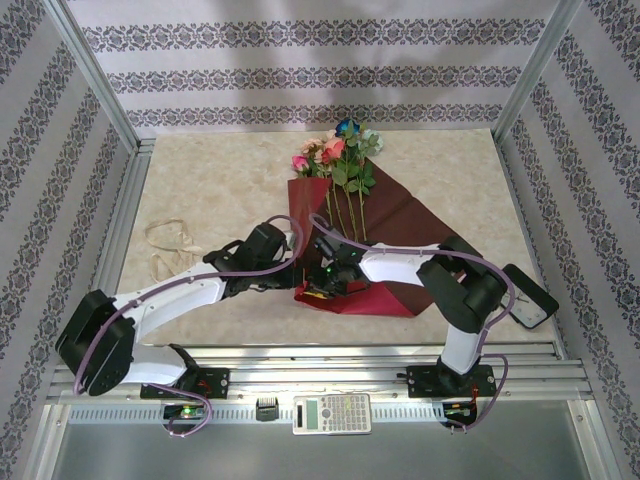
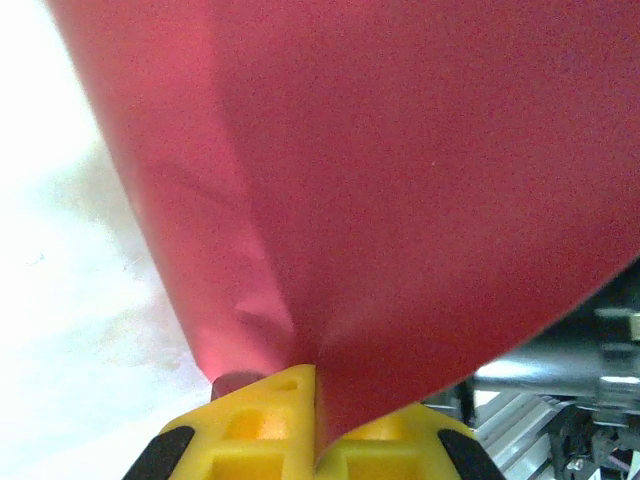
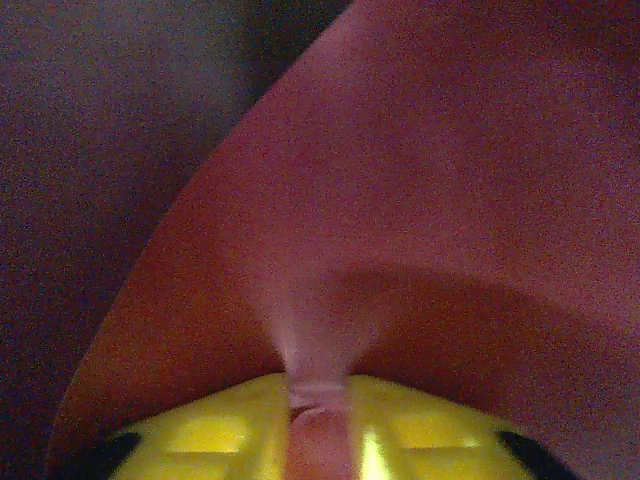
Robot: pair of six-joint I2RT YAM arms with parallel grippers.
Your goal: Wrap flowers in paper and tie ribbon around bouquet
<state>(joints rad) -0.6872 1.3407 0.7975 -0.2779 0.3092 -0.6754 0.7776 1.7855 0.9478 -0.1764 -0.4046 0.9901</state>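
Observation:
The flowers (image 1: 335, 150) lie on the paper (image 1: 405, 215), heads toward the back and green stems (image 1: 346, 215) running toward me. The dull maroon face of the sheet is up, and its near edge is folded over, showing crimson (image 1: 372, 298). My left gripper (image 1: 302, 278) and right gripper (image 1: 330, 277) meet at the near left corner of the sheet. In the left wrist view the yellow fingers (image 2: 262, 425) are shut on the red paper (image 2: 400, 180). In the right wrist view the gripper (image 3: 320, 405) is opening around a pleat of paper (image 3: 420, 220). The cream ribbon (image 1: 170, 250) lies loose on the table, left of the arms.
The marble-patterned table (image 1: 220, 180) has patterned walls on three sides. A metal rail (image 1: 330, 372) carries the arm bases along the near edge, with a calculator (image 1: 332, 412) in front of it. Open tabletop lies between the ribbon and the paper.

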